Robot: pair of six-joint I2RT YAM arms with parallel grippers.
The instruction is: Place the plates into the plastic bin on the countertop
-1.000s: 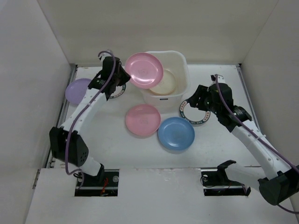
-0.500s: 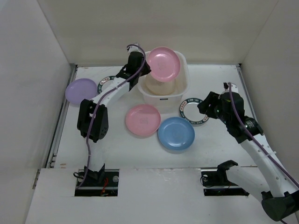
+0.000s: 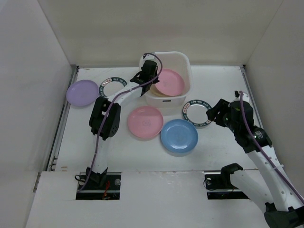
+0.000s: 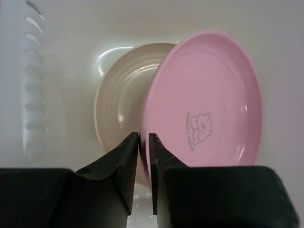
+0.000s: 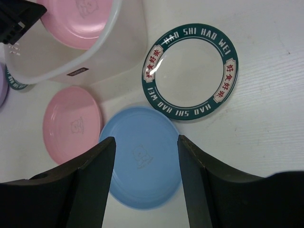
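Note:
My left gripper reaches into the plastic bin and is shut on the rim of a pink plate, held tilted. In the left wrist view the gripper pinches that pink plate above a cream plate lying in the bin. My right gripper is open and empty, hovering beside a white plate with a dark patterned rim. A second pink plate, a lilac plate and another patterned plate lie on the countertop.
White walls close in the countertop on the left, back and right. The bin's wall with its small dark label faces the plates in the middle. The blue plate lies next to the second pink plate.
My left gripper has carried the pink plate from the bin's left rim over and down into the bin. My right arm has drawn back toward the near right.

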